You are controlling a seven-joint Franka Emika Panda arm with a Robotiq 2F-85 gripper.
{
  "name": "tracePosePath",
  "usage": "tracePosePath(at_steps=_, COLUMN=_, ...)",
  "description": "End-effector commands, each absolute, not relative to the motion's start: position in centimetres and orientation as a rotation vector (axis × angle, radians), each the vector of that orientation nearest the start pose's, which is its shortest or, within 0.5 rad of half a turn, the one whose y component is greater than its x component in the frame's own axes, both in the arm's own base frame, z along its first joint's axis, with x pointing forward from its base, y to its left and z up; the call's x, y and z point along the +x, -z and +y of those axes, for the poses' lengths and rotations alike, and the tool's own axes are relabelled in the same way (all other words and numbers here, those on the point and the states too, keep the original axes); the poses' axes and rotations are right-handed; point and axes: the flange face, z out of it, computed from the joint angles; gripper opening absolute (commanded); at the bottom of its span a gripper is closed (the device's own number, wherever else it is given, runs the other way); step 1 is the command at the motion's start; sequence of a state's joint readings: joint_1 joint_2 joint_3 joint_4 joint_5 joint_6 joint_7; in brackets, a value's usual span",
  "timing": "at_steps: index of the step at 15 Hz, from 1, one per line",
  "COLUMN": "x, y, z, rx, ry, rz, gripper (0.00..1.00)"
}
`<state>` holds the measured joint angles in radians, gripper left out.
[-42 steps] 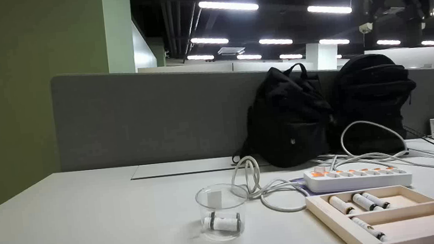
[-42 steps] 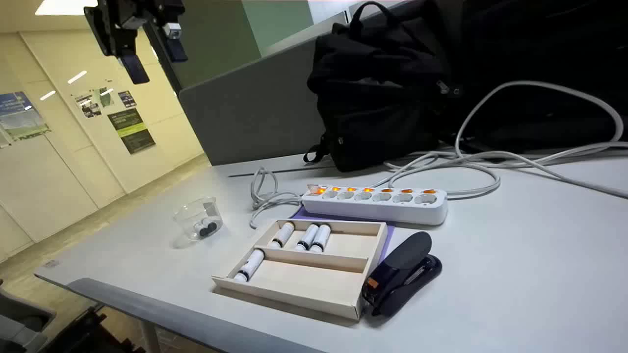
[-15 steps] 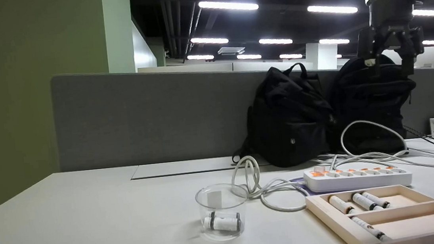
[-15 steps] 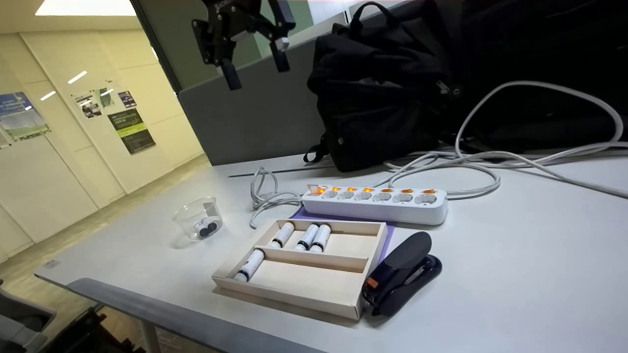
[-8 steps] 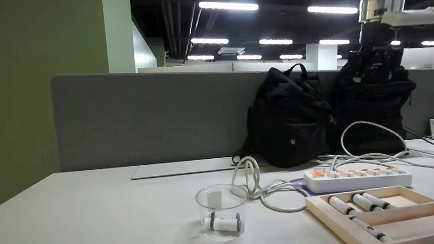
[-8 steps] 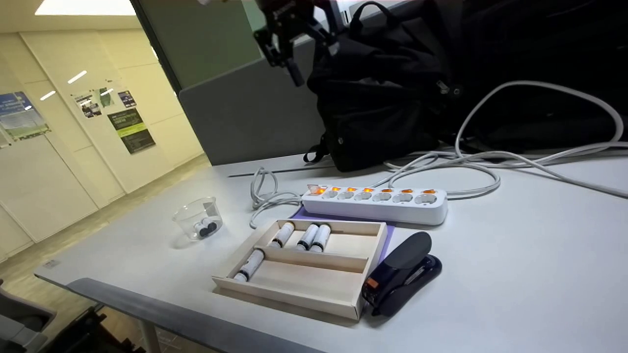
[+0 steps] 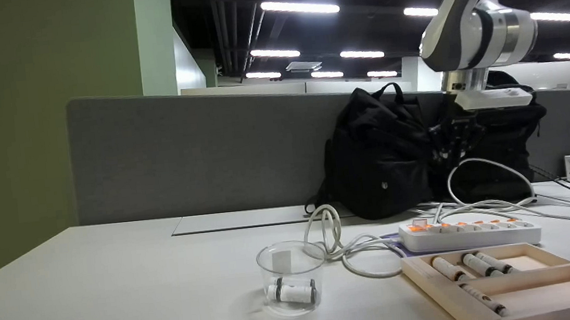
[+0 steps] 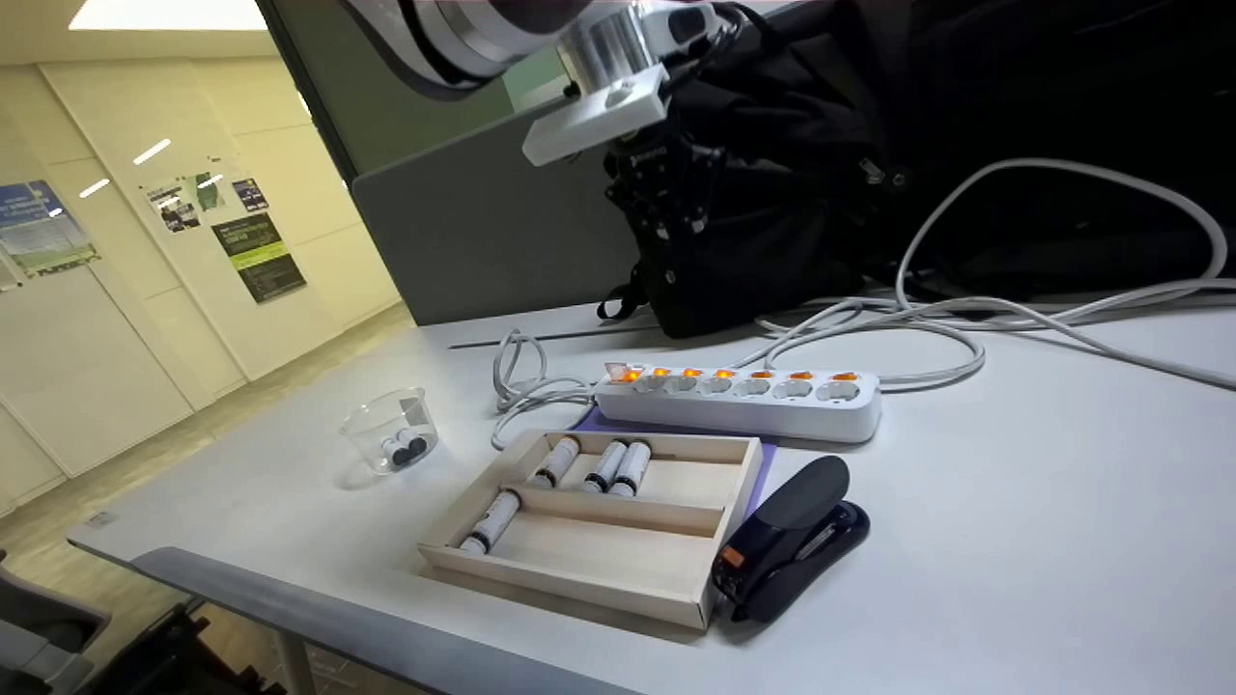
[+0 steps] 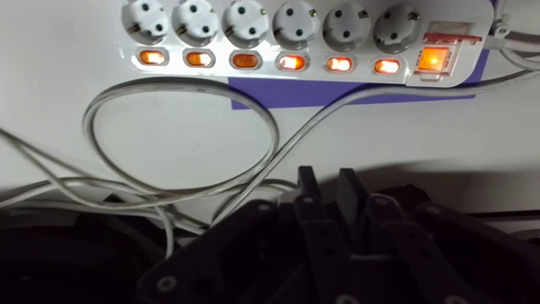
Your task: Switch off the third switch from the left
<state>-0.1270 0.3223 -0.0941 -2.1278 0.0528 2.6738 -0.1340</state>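
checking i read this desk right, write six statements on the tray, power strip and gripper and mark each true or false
1. Four small tubes are in the wooden tray. True.
2. The large switch on the power strip is lit. True.
3. Every small switch on the power strip is dark. False: counting from the large switch, the third small switch glows.
4. The small tubes all stand upright. False: they lie down.
5. The gripper is apart from the power strip. True.
6. It is fully shut. False: a gap shows between its fingers.
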Motion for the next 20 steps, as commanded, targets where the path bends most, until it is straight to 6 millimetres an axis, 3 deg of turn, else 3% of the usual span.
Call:
tracePosePath(at_steps=1, x=58.6, y=-26.6, z=-12.4, rx=-3.152, ry=0.287, rz=0.182, gripper=0.14)
tracePosePath(at_steps=3, x=59.3, y=-25.3, z=-11.6, rx=-3.148, ry=0.206, rz=0.164, gripper=0.02)
tracePosePath(at_steps=6, x=59.6, y=-25.1, z=-11.9, rx=-3.138, ry=0.19, rz=0.179, gripper=0.0)
tracePosePath(at_steps=12, x=59.2, y=-20.9, z=-13.2, rx=-3.149, ry=0.109, rz=0.237, gripper=0.0)
tracePosePath(at_steps=20, x=58.8, y=-18.1, z=-13.2, rx=-3.103, ry=0.084, rz=0.262, gripper=0.0)
